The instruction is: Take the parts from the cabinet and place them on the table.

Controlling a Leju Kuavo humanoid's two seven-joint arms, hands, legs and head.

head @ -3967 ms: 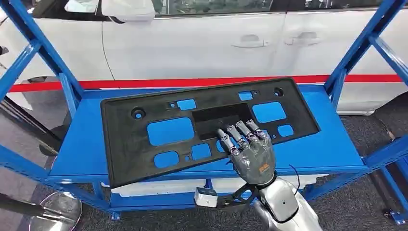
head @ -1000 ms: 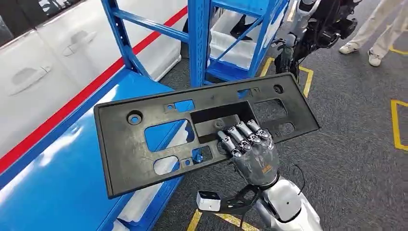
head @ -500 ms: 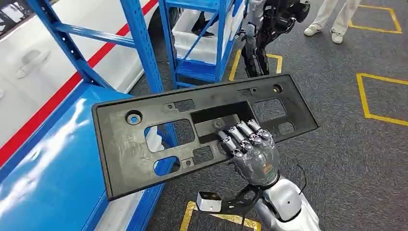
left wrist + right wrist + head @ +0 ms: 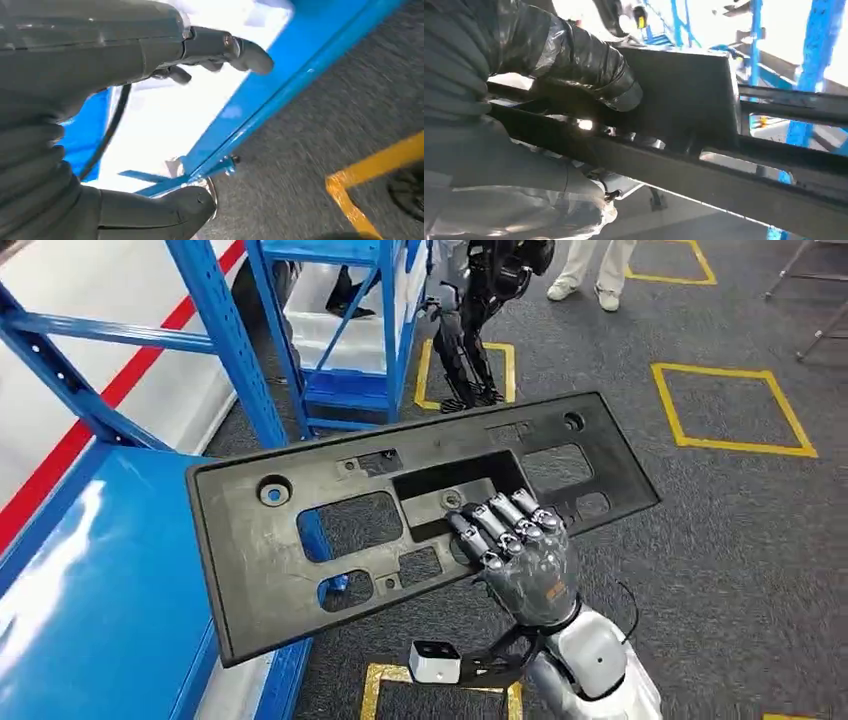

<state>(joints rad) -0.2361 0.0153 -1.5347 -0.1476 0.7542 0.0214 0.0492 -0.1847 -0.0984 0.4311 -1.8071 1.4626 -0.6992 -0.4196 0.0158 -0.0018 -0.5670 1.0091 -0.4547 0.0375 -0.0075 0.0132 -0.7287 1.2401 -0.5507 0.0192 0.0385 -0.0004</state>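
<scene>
Right robot hand [image 4: 520, 558] grips the black panel [image 4: 300, 560] w/ fingers curled over the edge of its centre cutout. Panel is in the air, flat-ish, long axis running across in front of the robot, most of its length out to the left, only its left end over the blue shelf's edge. Left robot hand [image 4: 150, 55] hangs low w/ fingers apart, holding nothing. Grey carpet w/ yellow floor squares [image 4: 735, 405] ahead; no tabletop in sight.

Right hand [image 4: 525, 565] clenched, left hand [image 4: 100, 75] loose.

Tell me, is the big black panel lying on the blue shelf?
No, the right hand holds the black panel up in the air, past the blue shelf's edge.
</scene>
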